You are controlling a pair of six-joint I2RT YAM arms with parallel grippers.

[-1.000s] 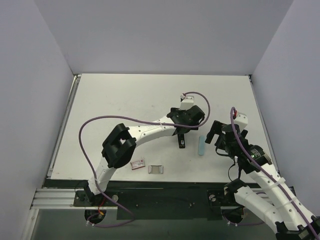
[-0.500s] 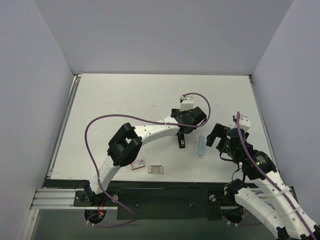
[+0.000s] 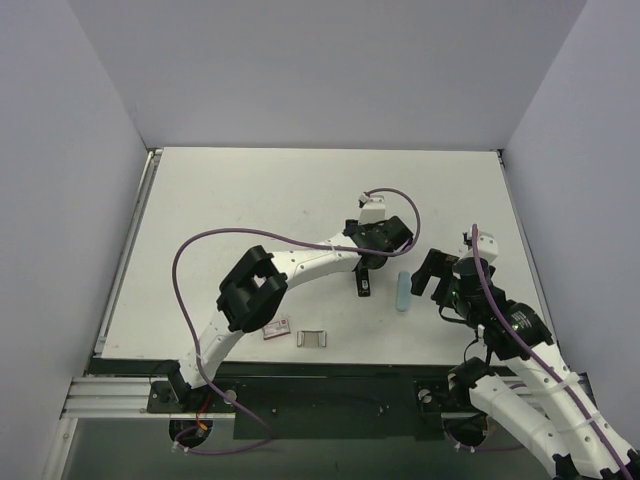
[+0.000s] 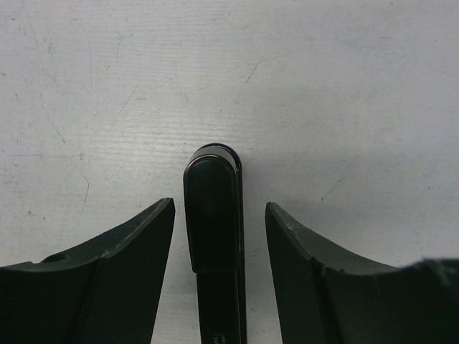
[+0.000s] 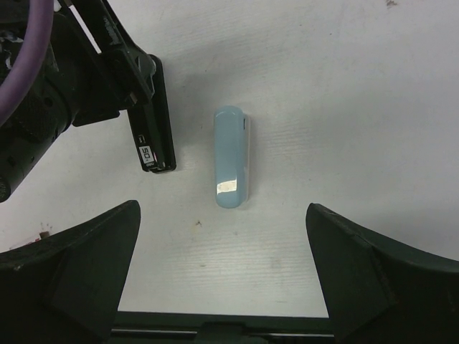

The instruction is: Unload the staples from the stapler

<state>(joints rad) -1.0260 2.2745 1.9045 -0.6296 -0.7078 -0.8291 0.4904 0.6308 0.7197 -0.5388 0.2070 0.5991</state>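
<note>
While the stapler (image 4: 214,236) lay on the table (image 4: 344,86), it sat lengthwise between the spread fingers of the left gripper (image 4: 219,206), with a gap on each side. Right gripper (image 5: 222,215) hung wide open above a pale blue block (image 5: 231,158) near the stapler.

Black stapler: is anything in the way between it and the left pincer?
Nothing visible. The black stapler lies on the table between the fingers of the open left pincer, with a bare gap on each side.
</note>
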